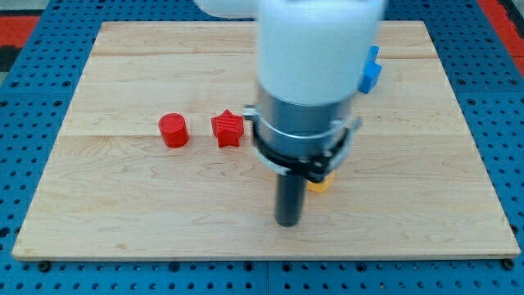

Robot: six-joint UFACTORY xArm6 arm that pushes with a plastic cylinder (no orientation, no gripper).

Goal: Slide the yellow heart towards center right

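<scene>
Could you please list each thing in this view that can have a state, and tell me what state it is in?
my tip: down on the wooden board, just left of the yellow block.
yellow block: mostly hidden behind the arm; shape unclear.
red cylinder: upright, alone at the view's left.
red star-like block: flat, apart from the cylinder.
blue block: partly hidden by the arm, near the view's top.
</scene>
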